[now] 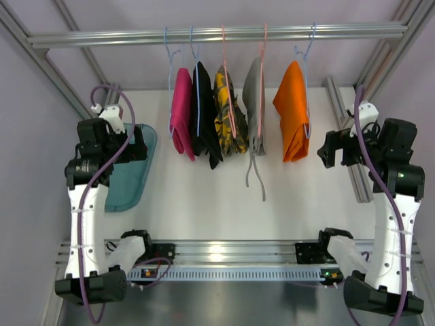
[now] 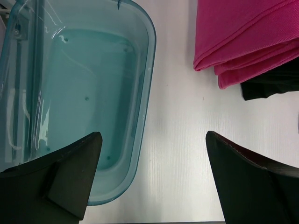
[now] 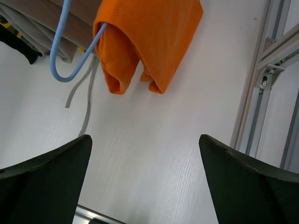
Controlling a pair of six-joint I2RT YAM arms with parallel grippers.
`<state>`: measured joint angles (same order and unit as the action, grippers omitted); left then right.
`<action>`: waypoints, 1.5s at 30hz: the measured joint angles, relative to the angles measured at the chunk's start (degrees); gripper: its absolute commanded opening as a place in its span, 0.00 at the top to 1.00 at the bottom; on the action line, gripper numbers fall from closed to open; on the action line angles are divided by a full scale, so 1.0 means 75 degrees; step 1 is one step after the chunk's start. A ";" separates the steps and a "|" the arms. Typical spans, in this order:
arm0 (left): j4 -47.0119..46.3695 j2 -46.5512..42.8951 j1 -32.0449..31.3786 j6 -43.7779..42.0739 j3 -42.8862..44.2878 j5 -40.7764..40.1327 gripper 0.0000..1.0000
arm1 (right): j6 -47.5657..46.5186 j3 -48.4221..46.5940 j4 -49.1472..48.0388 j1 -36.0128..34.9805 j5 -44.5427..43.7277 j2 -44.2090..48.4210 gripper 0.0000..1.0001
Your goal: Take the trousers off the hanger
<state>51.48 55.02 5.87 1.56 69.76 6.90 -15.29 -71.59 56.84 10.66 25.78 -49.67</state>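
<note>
The magenta-pink folded cloth trousers (image 1: 181, 109) and the black folded cloth trousers (image 1: 204, 112) beside them are hung toward the left end of the metal rail (image 1: 102, 37), right of the left pincer (image 2: 153, 140), which is spread wide and empty. The right pincer (image 3: 145, 140), well apart, is likewise spread wide and empty.

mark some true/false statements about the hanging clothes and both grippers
1. The magenta-pink folded cloth trousers hang leftmost on the metal rail. True.
2. The plain black cloth trousers lie in the teal see-through plastic tray. False: they hang beside the pink pair, outside the tray.
3. The left gripper is shut on the pink pair. False: it is open, holding nothing.
4. The right gripper is open. True.
</note>
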 measured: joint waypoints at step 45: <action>-0.8582 0.3503 -0.0286 0.6933 0.0026 0.6554 0.56 | 0.0460 -0.1725 0.0379 0.0000 0.0000 -0.1746 0.01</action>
<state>-12.88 81.30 3.73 53.56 69.95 56.05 -11.84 -84.53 59.68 10.66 25.78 -62.76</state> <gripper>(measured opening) 0.495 0.993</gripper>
